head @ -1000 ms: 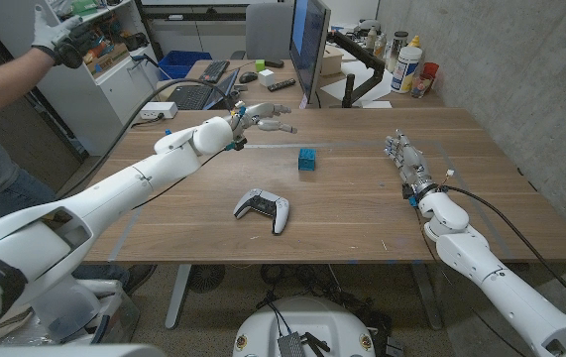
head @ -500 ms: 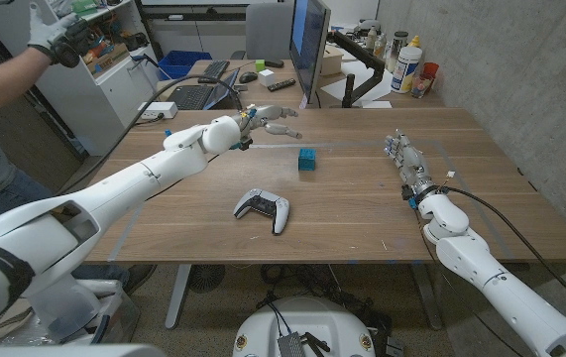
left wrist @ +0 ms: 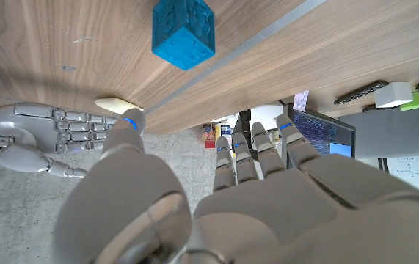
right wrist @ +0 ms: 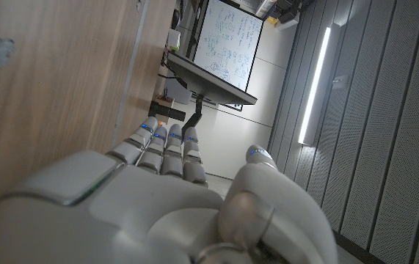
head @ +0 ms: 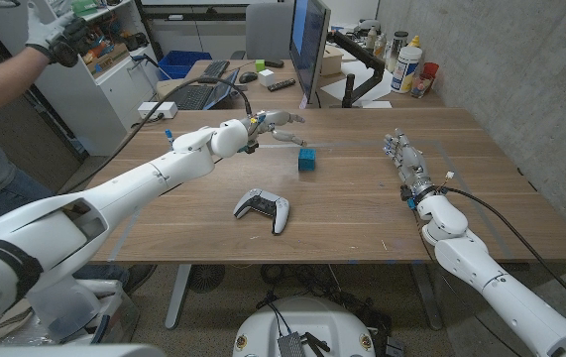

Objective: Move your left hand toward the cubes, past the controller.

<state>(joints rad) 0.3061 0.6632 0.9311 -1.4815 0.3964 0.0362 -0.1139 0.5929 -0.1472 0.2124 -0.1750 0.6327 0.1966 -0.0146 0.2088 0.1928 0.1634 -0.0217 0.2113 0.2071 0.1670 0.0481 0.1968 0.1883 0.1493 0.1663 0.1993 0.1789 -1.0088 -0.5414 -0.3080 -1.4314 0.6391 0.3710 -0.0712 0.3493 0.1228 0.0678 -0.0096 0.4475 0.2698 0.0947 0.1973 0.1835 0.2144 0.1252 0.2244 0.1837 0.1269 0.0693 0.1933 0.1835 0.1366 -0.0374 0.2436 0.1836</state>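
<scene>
Left hand (head: 275,123) fingers toward cube (head: 306,160)

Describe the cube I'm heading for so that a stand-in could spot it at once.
Start from the wooden table and find the white game controller near its front middle. Farther back sits a small blue cube, just beyond the left hand's fingertips. It is the only bright blue block on the tabletop.

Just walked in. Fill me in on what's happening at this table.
The robot's left hand is stretched out over the wooden table, fingers apart and holding nothing, beyond the game controller and just short of the blue cube. The right hand waits at the table's right side, also holding nothing. A person stands off to the left.
</scene>
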